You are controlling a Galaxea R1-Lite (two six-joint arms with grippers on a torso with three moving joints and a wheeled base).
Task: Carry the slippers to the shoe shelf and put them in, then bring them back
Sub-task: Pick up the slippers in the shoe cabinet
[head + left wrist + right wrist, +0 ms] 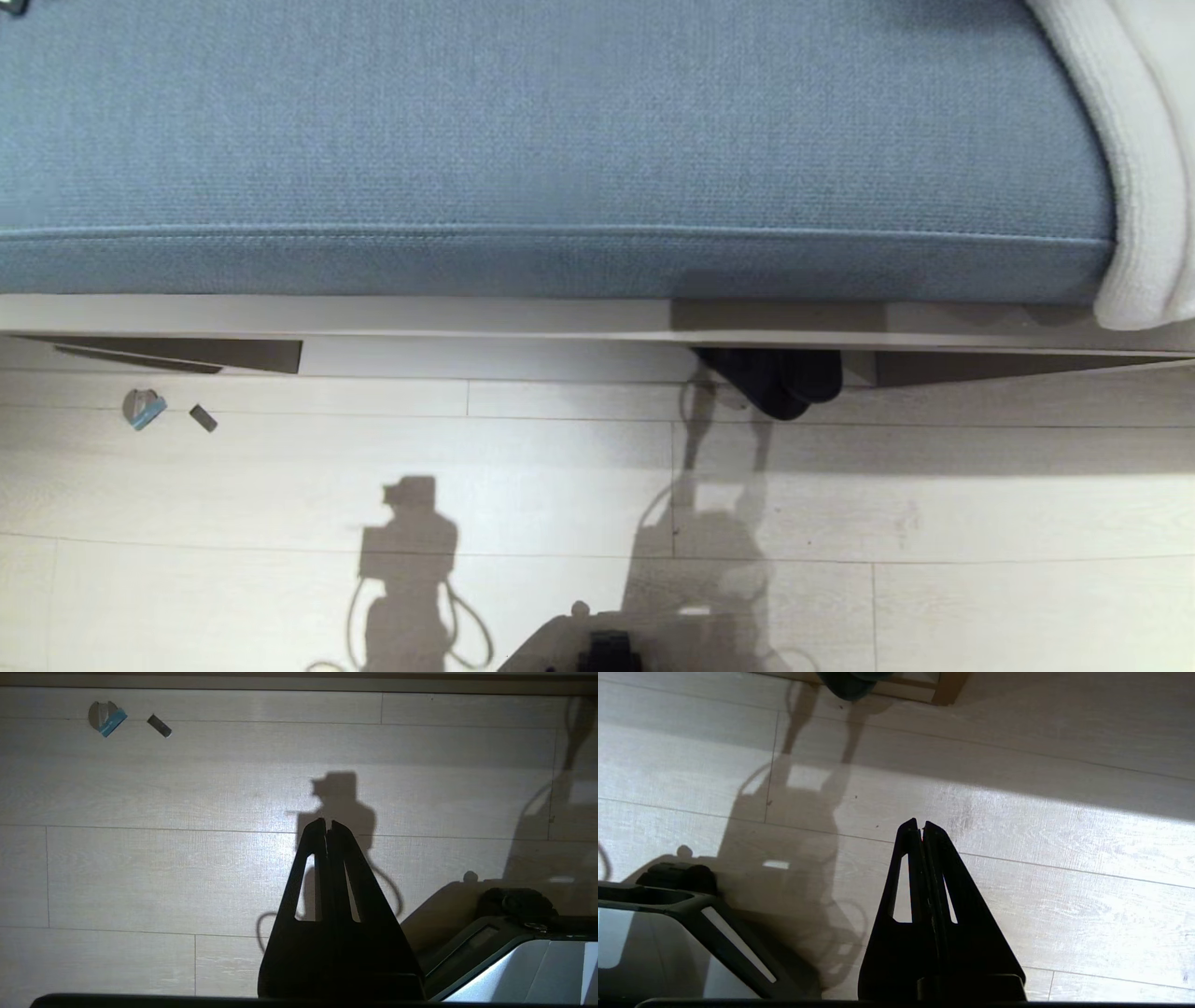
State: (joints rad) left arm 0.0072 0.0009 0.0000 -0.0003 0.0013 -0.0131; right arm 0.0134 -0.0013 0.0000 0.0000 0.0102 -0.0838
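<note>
1. Dark slippers, half hidden under the bed edge, toes poking out onto the floor.
2. Blue mattress above, white blanket cut off at the right.
3. Small bits on the floor, hard to make out.
4. Left gripper pressed together, empty.
5. Right gripper pressed together, empty.

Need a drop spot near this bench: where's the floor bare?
Bare floor spans from the dark slippers under the bench board rightward, and the middle planks. Two small scraps clutter the left; robot base blocks the near edge.
</note>
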